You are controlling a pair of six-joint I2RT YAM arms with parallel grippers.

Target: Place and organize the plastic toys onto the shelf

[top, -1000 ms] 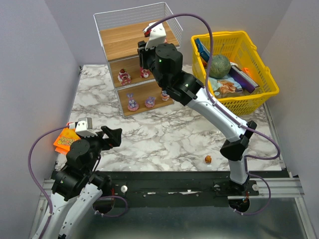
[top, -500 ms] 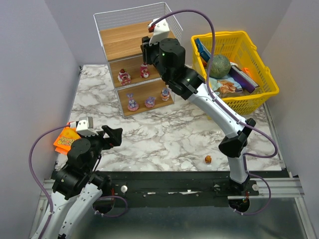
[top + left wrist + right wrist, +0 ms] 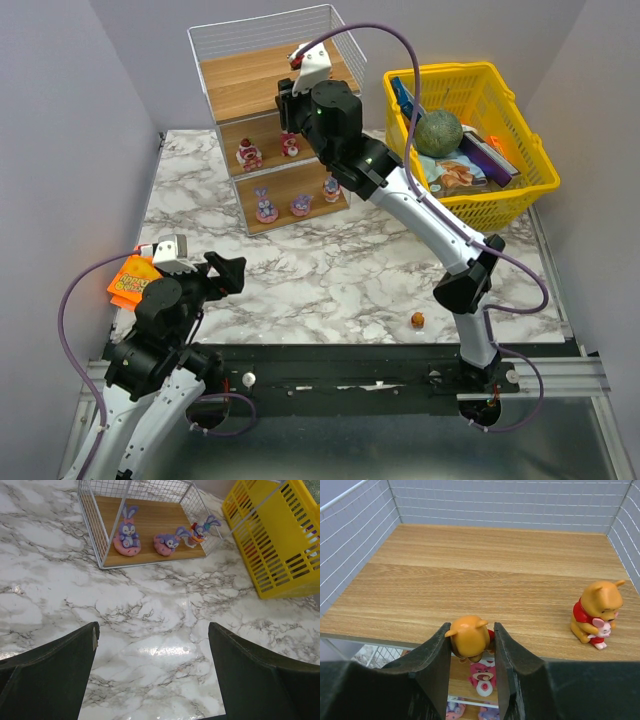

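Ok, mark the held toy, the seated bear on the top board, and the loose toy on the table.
held toy (image 3: 468, 637): right wrist view, orange head.
seated bear (image 3: 602, 599): right wrist view, head.
loose toy (image 3: 417, 320): top external view, middle.

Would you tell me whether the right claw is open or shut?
Shut: the right claw presses the orange bear toy from both sides.

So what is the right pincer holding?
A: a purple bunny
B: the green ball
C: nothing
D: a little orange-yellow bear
D: the right pincer is shut on the little orange-yellow bear, at the front edge of the shelf top board.
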